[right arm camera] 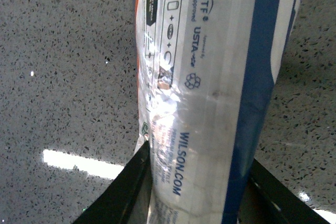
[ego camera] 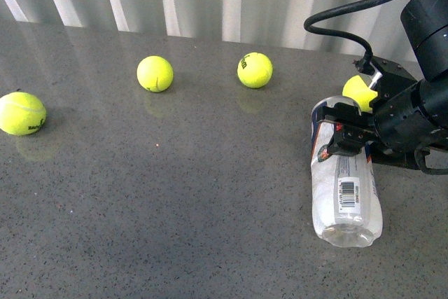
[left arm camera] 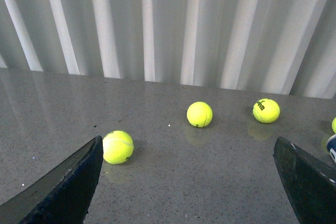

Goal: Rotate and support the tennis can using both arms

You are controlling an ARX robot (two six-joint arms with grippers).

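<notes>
Tennis can lay on its side at the right of the grey table, rim end away from the robot, right gripper clenched around it near the rim; left gripper hung with fingers spread wide, holding nothing.

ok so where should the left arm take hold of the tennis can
The clear base end of the tennis can, coming from the robot's left and closing across its round width. It lies flat, pointing away from the robot, and the right gripper clamps the rim end, so only the near half is free.
</notes>
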